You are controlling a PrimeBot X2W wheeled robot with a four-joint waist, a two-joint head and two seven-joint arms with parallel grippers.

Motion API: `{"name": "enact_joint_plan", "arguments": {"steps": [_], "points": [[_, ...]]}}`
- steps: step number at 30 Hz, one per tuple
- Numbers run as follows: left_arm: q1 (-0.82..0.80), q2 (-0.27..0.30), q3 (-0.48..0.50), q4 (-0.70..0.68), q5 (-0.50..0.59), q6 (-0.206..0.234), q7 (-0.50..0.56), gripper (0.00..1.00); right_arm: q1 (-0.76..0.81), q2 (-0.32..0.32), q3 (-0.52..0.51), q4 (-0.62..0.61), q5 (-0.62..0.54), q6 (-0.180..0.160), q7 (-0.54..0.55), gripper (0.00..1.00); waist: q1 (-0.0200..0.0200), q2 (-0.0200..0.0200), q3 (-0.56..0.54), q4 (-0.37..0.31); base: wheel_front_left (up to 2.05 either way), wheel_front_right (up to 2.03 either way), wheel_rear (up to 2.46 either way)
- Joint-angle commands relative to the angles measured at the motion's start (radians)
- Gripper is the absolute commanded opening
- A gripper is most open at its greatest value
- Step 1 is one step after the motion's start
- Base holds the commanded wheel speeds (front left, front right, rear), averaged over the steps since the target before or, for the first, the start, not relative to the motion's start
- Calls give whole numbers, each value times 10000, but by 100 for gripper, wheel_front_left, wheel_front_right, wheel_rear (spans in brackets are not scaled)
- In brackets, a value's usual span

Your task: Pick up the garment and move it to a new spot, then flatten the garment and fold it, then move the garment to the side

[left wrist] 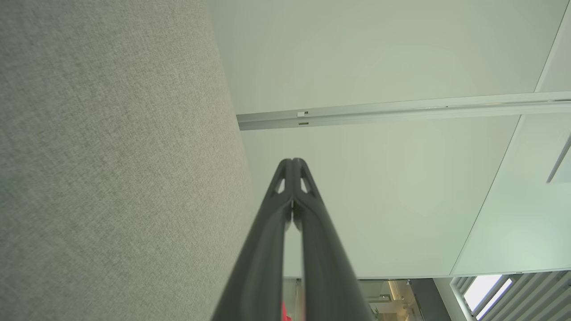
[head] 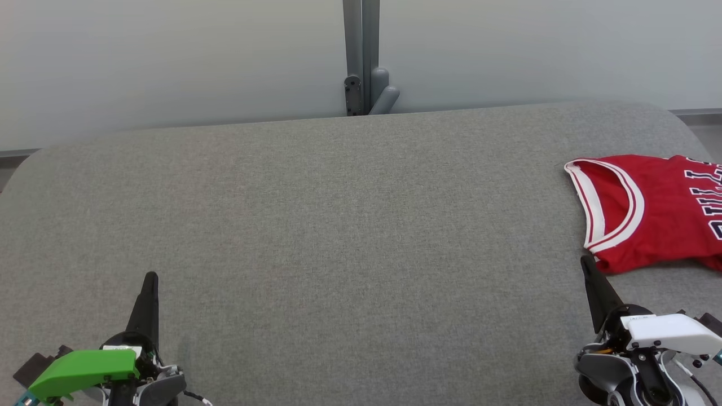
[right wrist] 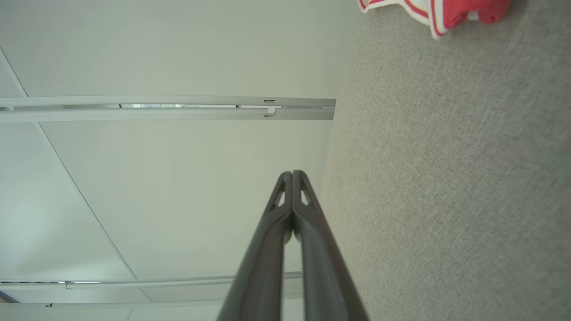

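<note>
Red jersey (head: 648, 214), white-trimmed, dark-lettered. Head view: it is laid flat-ish at the right edge of the grey woven table (head: 338, 225), just beyond the right gripper (head: 585, 260); the left gripper (head: 151, 277) is set well apart from it. Both are seen pressed together, empty. Left wrist view: closed dark fingers (left wrist: 263, 249), coarse weave, pale wall (left wrist: 379, 200). Right wrist view: closed fingers, jersey at the top edge. Judged light, soft and limp; best pinched at its near edge.

Looks like an office or lab room: pale frosted-glass partition walls (head: 169, 67) in grey metal framing (head: 361, 56) ahead of the jaws, broad grey woven-fabric worktop (head: 338, 225) under them, grey slatted louvres (left wrist: 531, 301) off to one side of the jaws of the left gripper (left wrist: 293, 160).
</note>
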Motion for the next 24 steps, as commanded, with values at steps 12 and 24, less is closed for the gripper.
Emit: {"name": "enact_joint_plan", "arguments": {"steps": [12,24], "points": [[-236,63,124,-73,-504,-105,166,0,-148,-56,-46,-68,649,4,161,0,0,30,21,17,0,0,0],[-235,61,126,-73,-500,-105,167,0,-148,-56,-46,-68,650,4,159,0,0,30,21,17,0,0,0]]}}
